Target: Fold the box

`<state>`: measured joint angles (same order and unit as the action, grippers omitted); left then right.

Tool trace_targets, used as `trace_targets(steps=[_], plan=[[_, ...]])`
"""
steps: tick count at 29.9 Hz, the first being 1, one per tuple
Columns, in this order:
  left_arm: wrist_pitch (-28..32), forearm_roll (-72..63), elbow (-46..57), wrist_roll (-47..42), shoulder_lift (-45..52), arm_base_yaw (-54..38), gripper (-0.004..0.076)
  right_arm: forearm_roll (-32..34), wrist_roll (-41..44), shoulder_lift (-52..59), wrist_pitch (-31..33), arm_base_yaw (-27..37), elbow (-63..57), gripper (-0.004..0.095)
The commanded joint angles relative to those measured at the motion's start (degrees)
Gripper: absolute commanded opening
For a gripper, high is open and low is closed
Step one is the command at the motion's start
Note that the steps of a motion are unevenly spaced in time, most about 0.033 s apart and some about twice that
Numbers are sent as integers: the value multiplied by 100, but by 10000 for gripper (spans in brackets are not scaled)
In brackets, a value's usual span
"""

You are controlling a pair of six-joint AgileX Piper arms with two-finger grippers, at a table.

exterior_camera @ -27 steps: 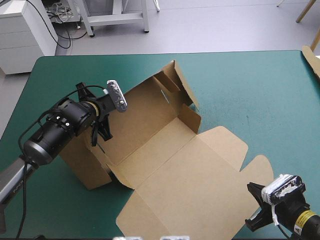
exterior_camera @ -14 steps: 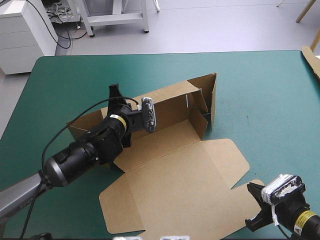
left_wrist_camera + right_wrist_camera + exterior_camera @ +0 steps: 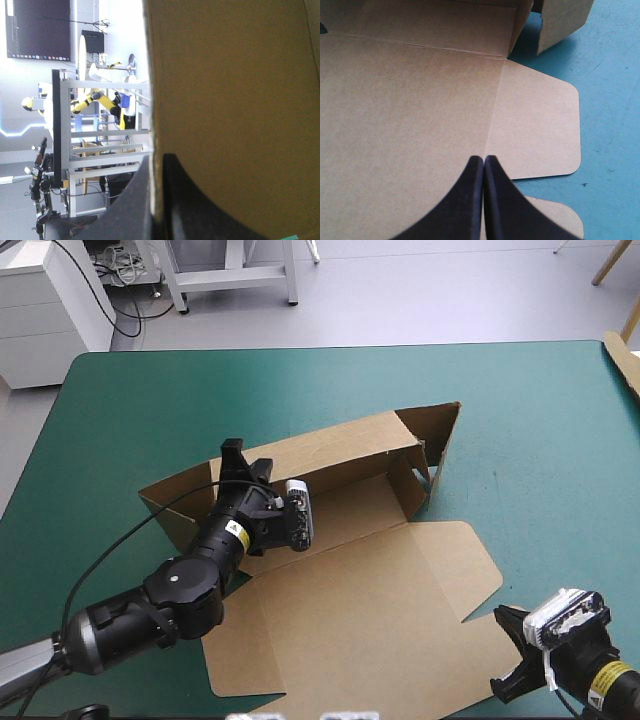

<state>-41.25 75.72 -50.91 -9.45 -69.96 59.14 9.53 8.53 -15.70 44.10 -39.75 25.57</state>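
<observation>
A robotics lab: teal-green covered bench (image 3: 520, 410), white drawer cabinet (image 3: 45, 310) at ten o'clock, grey metal stand (image 3: 235, 275) at twelve.

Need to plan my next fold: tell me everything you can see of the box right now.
The box is a cut sheet of plain brown board, partly formed. Its long far wall stands upright, with an end wall raised at the right; the lid lies flat on the teal-green table toward the near edge, rounded tabs at its right. The left gripper is shut on the far wall's top edge. The right gripper, shut, points over the lid's near right corner; contact unclear.
</observation>
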Motion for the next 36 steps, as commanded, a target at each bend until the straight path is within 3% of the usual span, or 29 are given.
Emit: trace_targets(steps=[1, 16, 36], plan=[[310, 402, -39, 191, 478, 47, -8, 9, 63, -56, -405, 9, 141, -21], [571, 359, 451, 505, 689, 47, -8, 22, 278, -56, -405, 9, 138, -20], [32, 1789, 488, -1749, -146, 39, -8, 33, 293, -56, -405, 9, 138, -19]])
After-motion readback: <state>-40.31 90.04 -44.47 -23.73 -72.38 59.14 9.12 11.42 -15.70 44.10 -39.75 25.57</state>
